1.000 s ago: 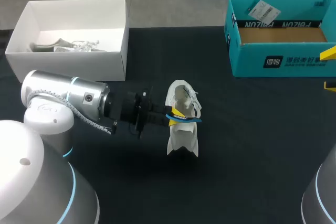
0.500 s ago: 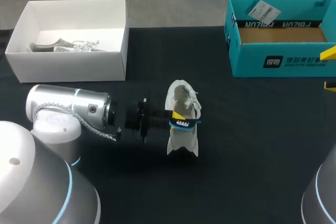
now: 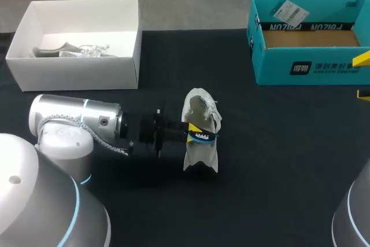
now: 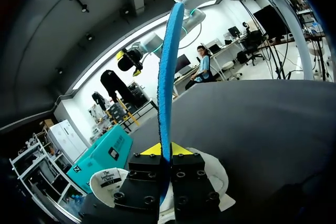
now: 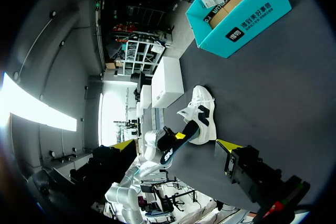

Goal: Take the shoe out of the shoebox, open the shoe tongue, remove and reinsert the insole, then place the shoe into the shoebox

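A white shoe (image 3: pixel 200 143) stands on the black table (image 3: pixel 277 160), seen also in the right wrist view (image 5: pixel 203 115). My left gripper (image 3: pixel 192 131) comes in from the side at the shoe's opening and is shut on a blue insole (image 3: pixel 203 137). In the left wrist view the insole (image 4: pixel 168 72) rises edge-on from between the yellow tips of the gripper (image 4: pixel 165 149), with the shoe (image 4: pixel 212 174) beneath. The teal shoebox (image 3: pixel 309 62) sits open at the back right. My right gripper (image 3: pixel 363 76) hangs open at the right edge, far from the shoe.
A white open box (image 3: pixel 75 65) with pale odds and ends inside stands at the back left. The teal shoebox (image 5: pixel 241 14) and the white box (image 5: pixel 169 81) show beyond the shoe in the right wrist view, past the right gripper (image 5: pixel 176 144).
My left arm has come down and shifted slightly, carrying the insole a little lower on the shoe. Shoe and right arm have stayed put.
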Controlling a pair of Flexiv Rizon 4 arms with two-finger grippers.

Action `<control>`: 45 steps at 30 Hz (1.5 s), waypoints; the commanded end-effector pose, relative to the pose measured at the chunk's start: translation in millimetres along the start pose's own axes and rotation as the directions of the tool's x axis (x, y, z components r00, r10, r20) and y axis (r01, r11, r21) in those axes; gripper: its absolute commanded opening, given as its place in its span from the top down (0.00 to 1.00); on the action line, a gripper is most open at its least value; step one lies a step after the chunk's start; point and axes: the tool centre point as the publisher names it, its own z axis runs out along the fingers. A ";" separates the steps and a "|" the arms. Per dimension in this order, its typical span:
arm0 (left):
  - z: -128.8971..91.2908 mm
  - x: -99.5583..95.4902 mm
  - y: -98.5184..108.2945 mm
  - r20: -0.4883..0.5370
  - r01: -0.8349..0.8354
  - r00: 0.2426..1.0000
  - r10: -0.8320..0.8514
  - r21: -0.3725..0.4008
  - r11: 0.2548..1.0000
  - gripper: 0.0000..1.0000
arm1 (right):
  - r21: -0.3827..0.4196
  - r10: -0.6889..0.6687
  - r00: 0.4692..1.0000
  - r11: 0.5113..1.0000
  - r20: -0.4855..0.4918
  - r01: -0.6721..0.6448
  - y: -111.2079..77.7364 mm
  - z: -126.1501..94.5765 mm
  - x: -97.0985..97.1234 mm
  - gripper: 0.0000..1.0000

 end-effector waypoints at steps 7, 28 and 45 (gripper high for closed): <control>14.6 -7.4 18.4 0.039 0.018 0.999 -0.017 -0.032 0.999 1.00 | -0.003 0.001 1.000 1.000 0.003 -0.001 -2.0 -0.2 -0.2 0.00; 1.9 -15.5 18.8 0.052 0.016 0.999 -0.012 -0.071 0.997 0.54 | -0.003 0.001 1.000 1.000 0.003 -0.001 -2.0 -0.2 -0.2 0.00; 4.8 -2.0 3.5 -0.035 -0.045 0.998 0.043 -0.078 0.996 1.00 | -0.003 0.001 1.000 1.000 0.003 -0.001 -2.0 -0.2 -0.2 0.00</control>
